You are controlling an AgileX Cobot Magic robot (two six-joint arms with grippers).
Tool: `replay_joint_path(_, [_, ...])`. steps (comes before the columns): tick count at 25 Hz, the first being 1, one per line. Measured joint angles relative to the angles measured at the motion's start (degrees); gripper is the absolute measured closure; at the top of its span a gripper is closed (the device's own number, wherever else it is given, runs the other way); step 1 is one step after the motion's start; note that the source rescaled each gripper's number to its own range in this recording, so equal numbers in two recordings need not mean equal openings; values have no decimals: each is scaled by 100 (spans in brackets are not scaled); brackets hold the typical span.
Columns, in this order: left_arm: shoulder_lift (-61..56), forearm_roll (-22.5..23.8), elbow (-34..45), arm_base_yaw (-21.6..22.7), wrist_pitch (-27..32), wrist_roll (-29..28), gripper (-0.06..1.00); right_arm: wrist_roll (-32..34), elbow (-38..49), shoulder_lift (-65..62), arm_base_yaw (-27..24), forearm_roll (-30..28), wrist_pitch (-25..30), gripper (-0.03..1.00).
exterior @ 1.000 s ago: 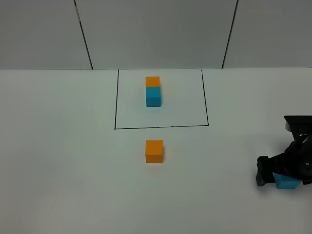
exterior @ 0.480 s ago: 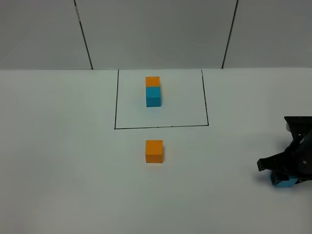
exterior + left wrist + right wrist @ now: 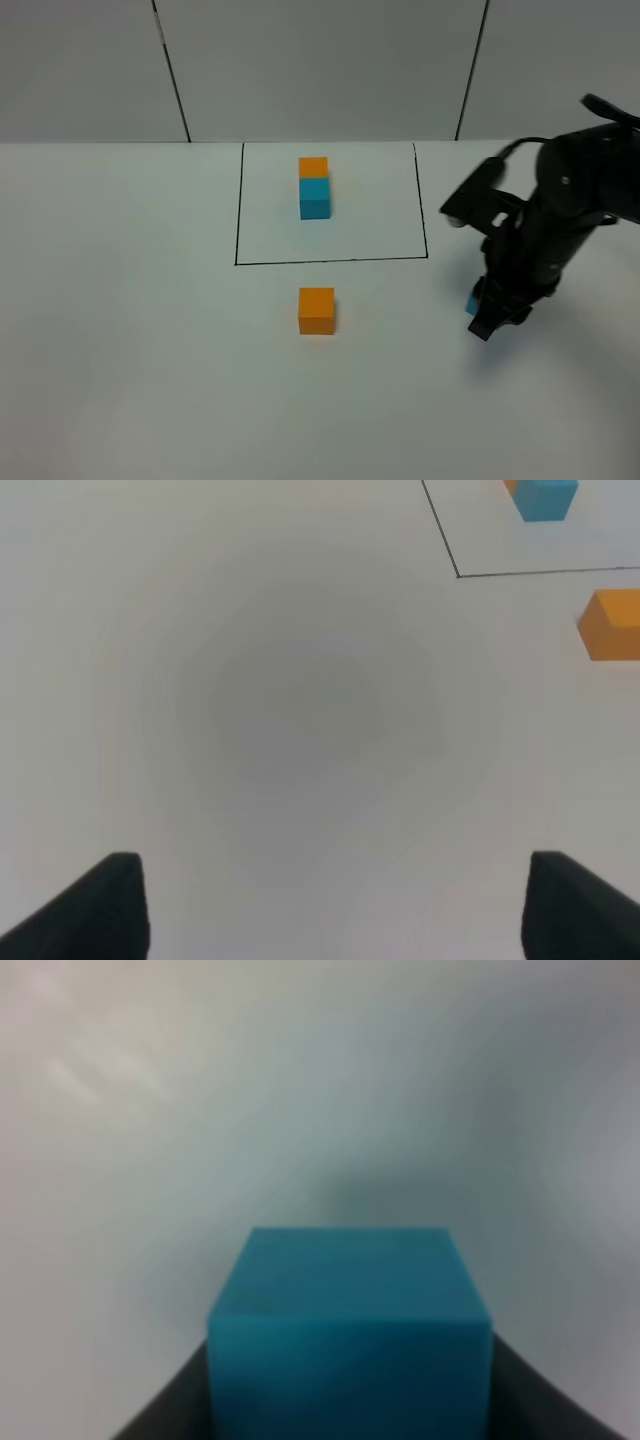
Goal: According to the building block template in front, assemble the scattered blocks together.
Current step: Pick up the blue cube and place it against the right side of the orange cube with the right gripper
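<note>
The building block template, an orange cube behind a cyan one, sits inside the black-lined rectangle at the back of the table. The loose orange block lies just in front of that frame. My right gripper points down to the right of it, above the table and shut on the cyan block, which the arm mostly hides. The right wrist view shows this cyan block filling the gap between the dark fingers. My left gripper is open over bare table, with the orange block off to one side.
The white table ends at a grey panelled wall with dark seams. The right arm's black body rises over the table's right side. The template's cyan cube shows at the edge of the left wrist view.
My right gripper closed on the cyan block at the front right edge, lifted it and carried it left and back toward the middle. The orange block and the template stayed put.
</note>
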Motion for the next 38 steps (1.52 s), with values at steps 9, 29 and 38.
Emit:
replay_joint_path(9, [0,0,0,0,-4,-4,11,-1624,-2425,1835,960,-301,1295,96])
replay_joint_path(29, [0,0,0,0,-4,-4,11,-2004,-3638,2820,1110,371,1910,96])
replay_joint_path(38, [0,0,0,0,-4,-4,11,-1933,-3638,2834,1110,535,1611,96])
